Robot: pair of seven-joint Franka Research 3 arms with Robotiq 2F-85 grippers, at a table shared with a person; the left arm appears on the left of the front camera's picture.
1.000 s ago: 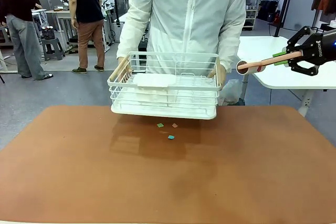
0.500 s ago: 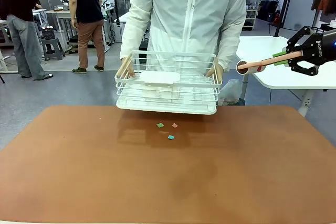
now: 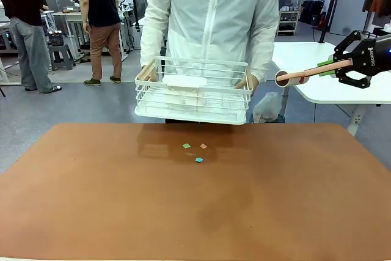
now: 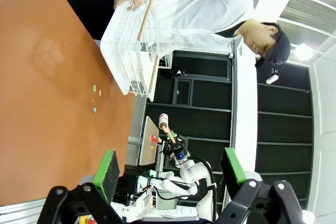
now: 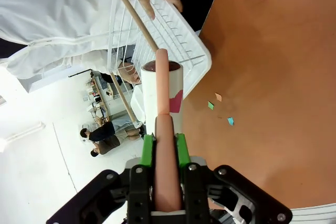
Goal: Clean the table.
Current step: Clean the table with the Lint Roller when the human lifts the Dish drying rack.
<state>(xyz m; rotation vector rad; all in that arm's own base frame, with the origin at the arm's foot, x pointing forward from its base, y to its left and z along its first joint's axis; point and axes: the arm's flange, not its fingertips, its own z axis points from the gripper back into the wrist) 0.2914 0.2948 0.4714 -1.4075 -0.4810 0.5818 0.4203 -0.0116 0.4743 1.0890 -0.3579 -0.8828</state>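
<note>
Left pincer [image 4: 170, 167]: green pads wide apart, nothing between them. It hangs over the near part of the counter [image 3: 183, 212].

Counter: reddish-brown matte top that runs across the front view from the near edge to the person's side. The near and middle stretches are bare.

Debris, past mid-counter toward the far edge: three small scraps close together but not touching.
- teal scrap [image 3: 199, 159], nearest
- green scrap [image 3: 186, 146], just behind it
- pinkish scrap [image 3: 203, 146], beside the green one

The scraps also show in the right wrist view, lying on open counter beyond the roller head.

White wire basket [image 3: 226, 105]: off the surface, held in the air at the counter's far edge, above and behind the scraps. A faint reflection of it lies on the top beneath it. A white insert sits inside.

Person in a white zip jacket [image 3: 214, 10], standing at the far side. One hand [image 3: 145, 73] grips one short end of the basket and the other hand [image 3: 250, 82] grips the opposite end.

Right pincer [image 3: 325, 68]: clamped on the pink handle of a lint roller [image 3: 305, 73]. In the right wrist view the pads press both sides of the handle. It is raised off to the right side, with the roller head pointing toward the person and touching nothing.

Behind it stands a white-topped table [image 3: 317, 93]. Two more people stand in the far room.
</note>
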